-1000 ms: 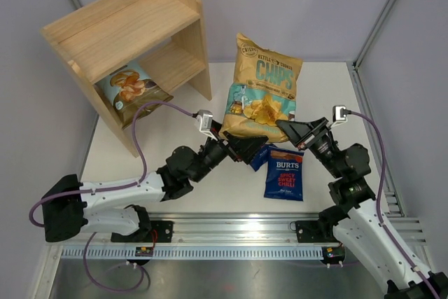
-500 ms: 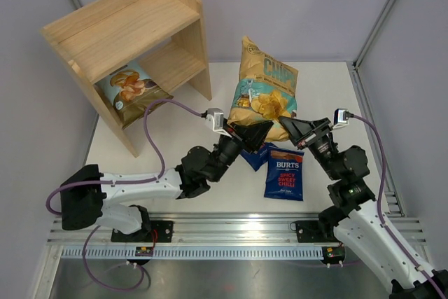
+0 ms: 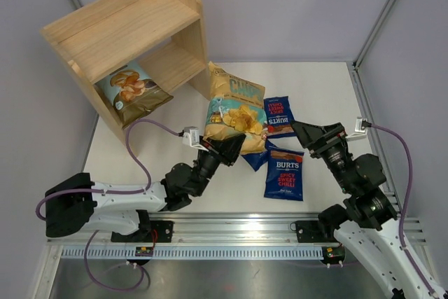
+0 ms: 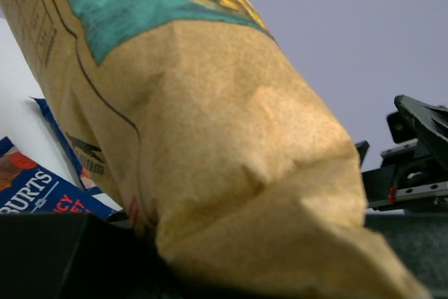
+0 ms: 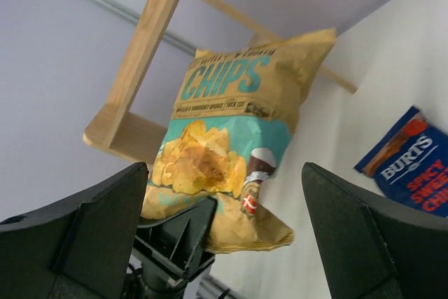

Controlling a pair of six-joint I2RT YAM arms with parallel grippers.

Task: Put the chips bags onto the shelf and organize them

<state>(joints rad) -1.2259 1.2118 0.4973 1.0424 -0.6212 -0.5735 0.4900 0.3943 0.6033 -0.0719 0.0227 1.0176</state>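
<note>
I'm looking at a white tabletop [image 3: 329, 82] boxed in by plain lavender-grey walls [image 3: 294, 5]. Aluminium frame posts [image 3: 382, 13] slant up at 11 and 1 o'clock. At 6 o'clock a slotted metal rail [image 3: 238, 223] runs across, with brushed steel sheet [image 3: 231, 278] below it. The light is soft and even.

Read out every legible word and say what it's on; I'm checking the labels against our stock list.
"CHIPS": tan bag.
"BURTS SPICY SWEET CHILLI": near dark blue bag.
"BURTS SPICY SWEET CHILLI", upside down: far dark blue bag.
Too small or blurred to read: the tan bag's fine print, and the pale bag in the shelf.
</note>
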